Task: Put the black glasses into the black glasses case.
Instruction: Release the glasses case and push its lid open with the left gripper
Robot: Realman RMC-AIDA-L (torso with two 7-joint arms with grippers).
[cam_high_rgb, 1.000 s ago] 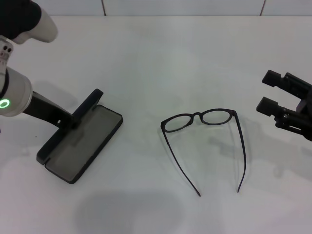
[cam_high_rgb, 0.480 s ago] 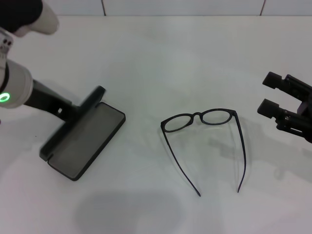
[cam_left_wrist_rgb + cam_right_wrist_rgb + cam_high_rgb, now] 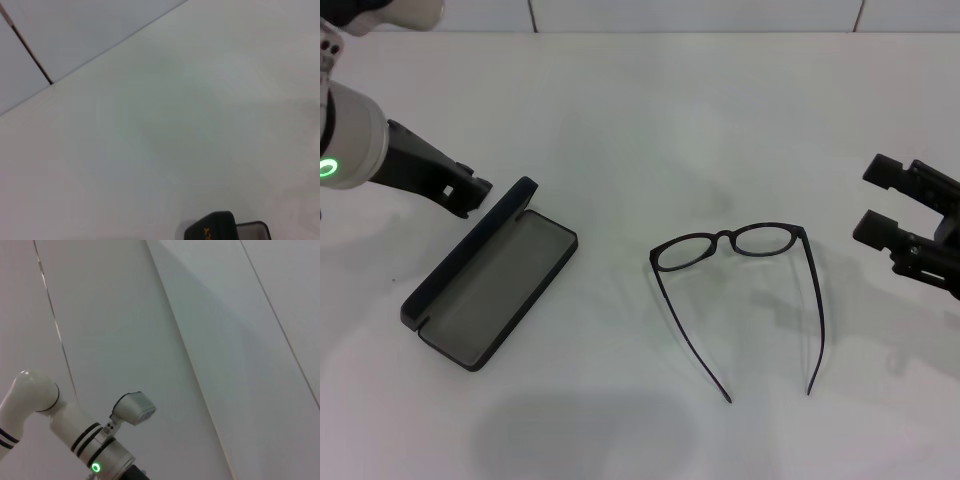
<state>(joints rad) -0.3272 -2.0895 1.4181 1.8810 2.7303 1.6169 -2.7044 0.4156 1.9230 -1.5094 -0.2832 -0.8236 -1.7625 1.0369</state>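
Backing off from the black glasses case (image 3: 488, 274), the left gripper (image 3: 470, 189) now sits just beside the raised lid's far end, no longer touching it; whether its fingers are spread I cannot tell. That case lies open on the left of the white counter (image 3: 640, 120), grey lining up, lid standing along its far long edge. To its right, well apart, the black glasses (image 3: 740, 290) rest with temples unfolded toward the near edge. Bare counter surrounds both. At the right edge the right gripper (image 3: 880, 202) hovers with fingers spread.
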